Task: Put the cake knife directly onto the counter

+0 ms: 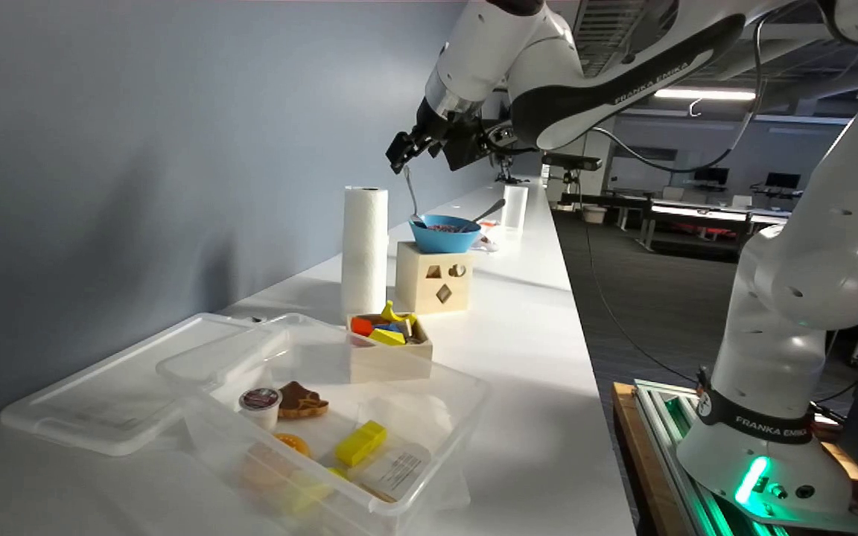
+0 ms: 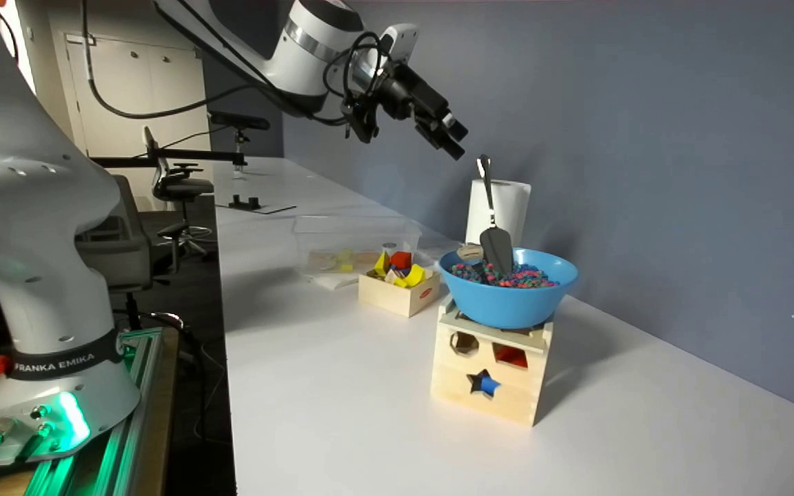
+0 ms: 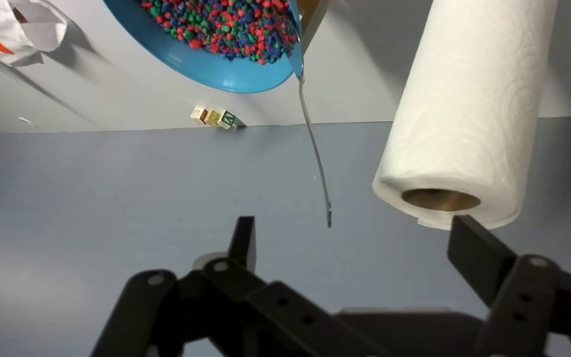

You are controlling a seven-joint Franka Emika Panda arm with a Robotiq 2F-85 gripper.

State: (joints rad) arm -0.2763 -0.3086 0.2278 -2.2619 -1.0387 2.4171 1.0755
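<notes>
The end effector (image 3: pixel 352 243) is spread wide and holds nothing, high above the table (image 2: pixel 328 406). Near its tips, the knife (image 2: pixel 497 249) stands steeply in the bowl (image 2: pixel 507 308), blade down among the beads (image 3: pixel 226 29), its handle rising well past the rim. In the wrist view the handle's end shows between the fingertips; whether they touch it I cannot tell. A second utensil (image 1: pixel 490 210) leans out over the rim too.

So the task looks barely begun. The end effector seems well placed to grip, but the grip, the lift, the carry and the laying down are all to do.

The bowl sits on top of the box (image 2: pixel 515 389), so I would draw the knife up fully before moving sideways, lest the blade drag the rim and tip the bowl. The roll (image 3: pixel 469 109) stands close on one side, with the wall (image 1: pixel 138 164) behind, leaving little room that way.

The widest bare stretch of table lies between the box and the edge on the robot's side; the knife should land well in from that edge. Past the box are the block tray (image 2: pixel 390 297), the tub (image 1: pixel 439 450) and the lid (image 1: pixel 131 380), none of which would count as directly on the table.
</notes>
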